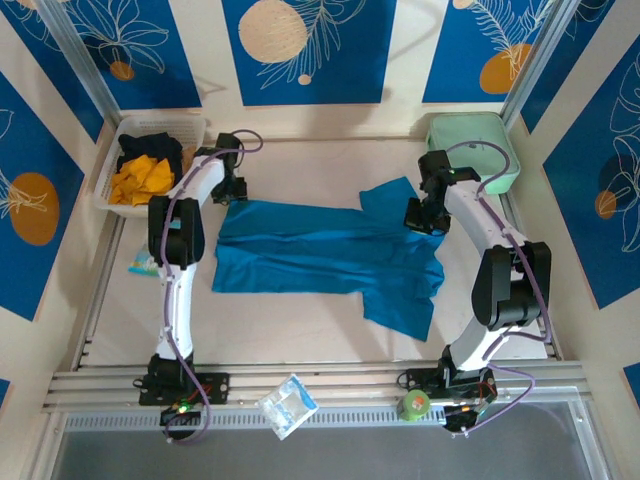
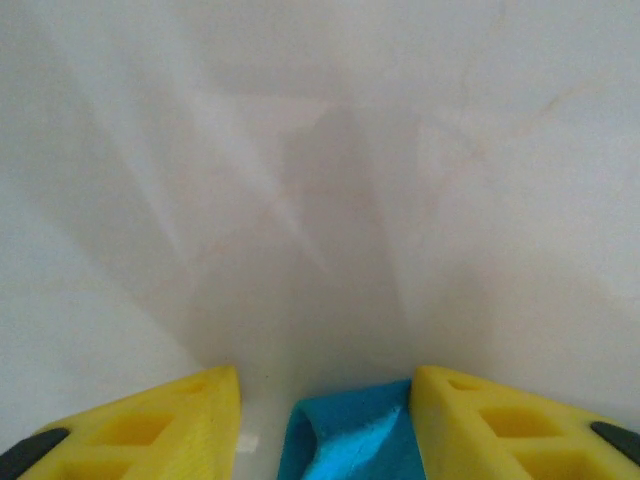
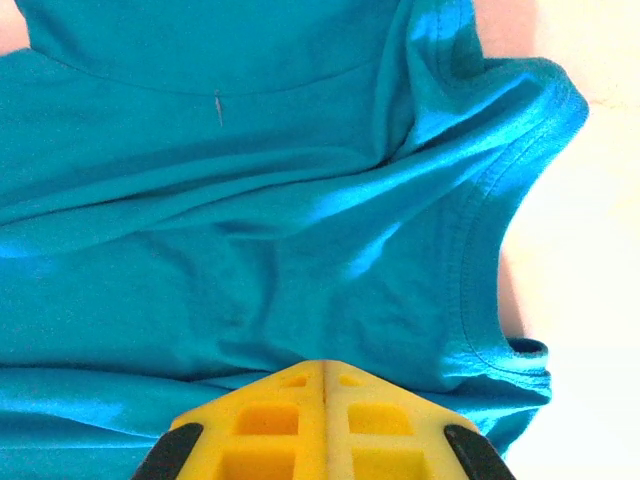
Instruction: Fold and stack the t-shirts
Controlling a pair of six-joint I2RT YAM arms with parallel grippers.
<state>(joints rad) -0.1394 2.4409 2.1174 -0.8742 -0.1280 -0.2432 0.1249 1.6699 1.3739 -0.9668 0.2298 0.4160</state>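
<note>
The blue t-shirt (image 1: 320,250) lies spread on the bench (image 1: 300,330). The left gripper (image 2: 325,390) is half wide around one corner; it should pinch shut before lifting. The right gripper (image 3: 325,372) is shut over the cloth.

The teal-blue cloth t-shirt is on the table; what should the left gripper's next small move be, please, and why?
Probably close the left gripper: a corner of the teal-blue cloth t-shirt lies between its parted yellow fingers, not yet pinched.

The teal shirt (image 1: 320,250) is soft matt cloth, creased; the table (image 1: 300,320) smooth, pale, faintly sheeny; the fingers (image 3: 270,425) matt yellow plastic; the packet (image 1: 288,405) clear glossy plastic
</note>
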